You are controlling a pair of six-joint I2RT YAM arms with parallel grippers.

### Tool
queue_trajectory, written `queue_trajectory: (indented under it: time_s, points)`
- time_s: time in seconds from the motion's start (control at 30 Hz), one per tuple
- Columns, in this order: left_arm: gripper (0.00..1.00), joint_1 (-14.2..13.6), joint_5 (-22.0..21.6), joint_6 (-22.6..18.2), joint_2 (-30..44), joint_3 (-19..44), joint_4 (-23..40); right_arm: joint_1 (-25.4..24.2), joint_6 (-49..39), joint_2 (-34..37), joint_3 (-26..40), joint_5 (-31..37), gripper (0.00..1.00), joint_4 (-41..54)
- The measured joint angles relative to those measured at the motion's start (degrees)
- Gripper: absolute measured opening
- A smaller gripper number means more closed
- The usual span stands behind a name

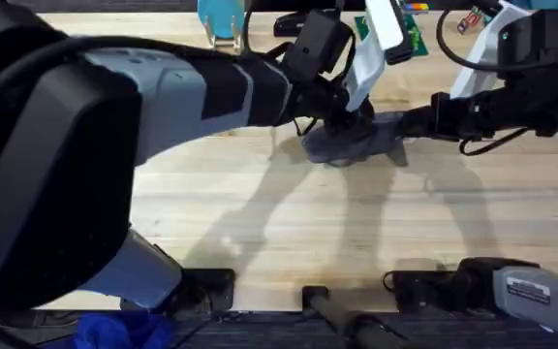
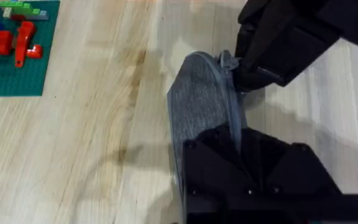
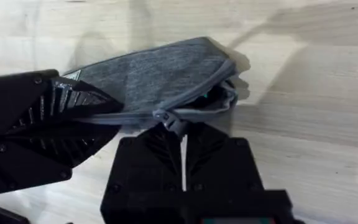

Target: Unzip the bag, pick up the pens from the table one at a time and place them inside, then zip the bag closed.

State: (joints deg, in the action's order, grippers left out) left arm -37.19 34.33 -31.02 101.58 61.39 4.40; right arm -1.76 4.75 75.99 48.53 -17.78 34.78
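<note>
Grey-blue bag (image 3: 154,78) upper centre on surface (image 1: 289,223), left end effector (image 2: 229,168) clamping one end, right end effector (image 3: 180,134) pinching zipper pull (image 3: 166,116), partly unzipped.

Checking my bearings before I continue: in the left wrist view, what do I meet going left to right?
Green building-brick plate with its bricks, then bare table, then the bag, then the right gripper at the bag's zipper end.

bright even light, soft shadows, blurred left arm (image 1: 85,126).
</note>
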Motion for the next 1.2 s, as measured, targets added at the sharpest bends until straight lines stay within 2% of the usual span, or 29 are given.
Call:
queue_trajectory:
  time_s: [0.13, 0.47, 0.7, 1.2]
  points:
    - [0.042, 0.00, 0.02, 0.00, 0.00, 0.00, -0.02, 0.00, 0.20, -1.06, -0.09, 0.40, 0.036, 0.29]
    - [0.042, 0.00, 0.22, 0.02, 0.00, 0.00, 0.00, 0.24, 2.40, -7.41, -0.11, 6.47, 0.034, 0.39]
    - [0.042, 0.00, 0.37, 0.02, 0.00, 0.00, 0.00, -0.02, 3.30, -7.41, -0.11, 8.39, 0.034, 1.49]
    - [0.042, -0.17, 0.89, 0.02, 0.00, 0.00, -0.20, -4.64, 6.28, -7.41, -0.11, 9.69, 0.035, 2.19]
